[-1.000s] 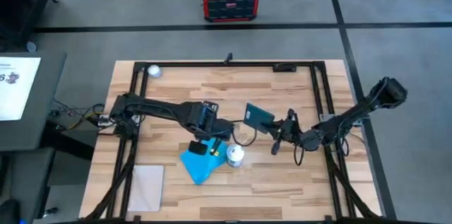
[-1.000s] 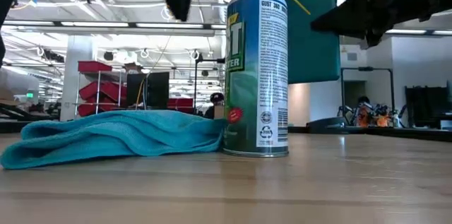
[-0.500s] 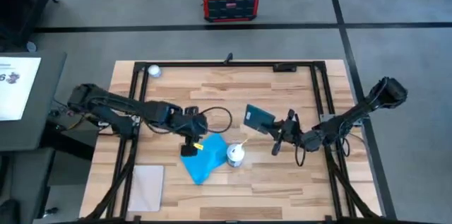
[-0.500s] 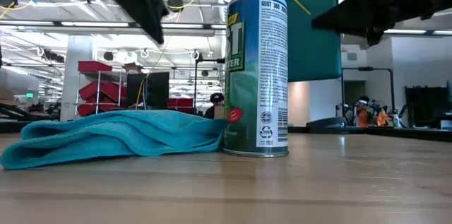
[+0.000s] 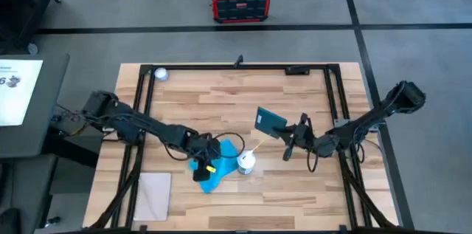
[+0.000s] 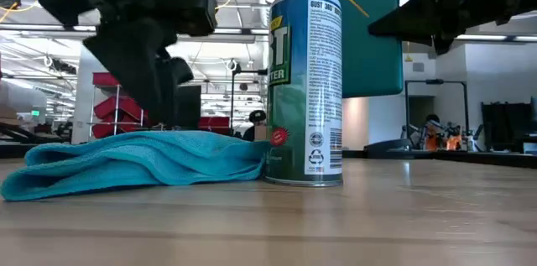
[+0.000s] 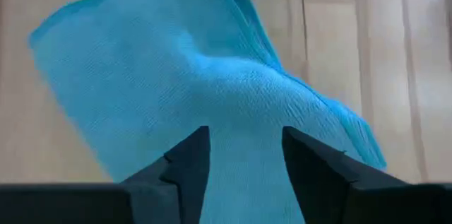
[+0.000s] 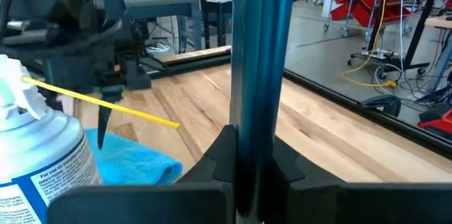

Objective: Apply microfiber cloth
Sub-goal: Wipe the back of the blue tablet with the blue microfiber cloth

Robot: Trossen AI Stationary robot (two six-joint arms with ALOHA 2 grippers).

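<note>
on the wooden table, your bright sky-blue microfiber cloth [image 5: 216, 167] lies rumpled beside the white spray can [image 5: 245, 162], long axis diagonal. your left gripper [image 7: 244, 155] hovers spread over it; your right gripper [image 5: 293, 136] clamps the dark teal tablet [image 5: 269, 122].

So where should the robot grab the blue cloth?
Probably from straight above, pinching the raised fold in the microfiber cloth. It lies crumpled on the table, so the hump gives the open left tool something to close on.
</note>
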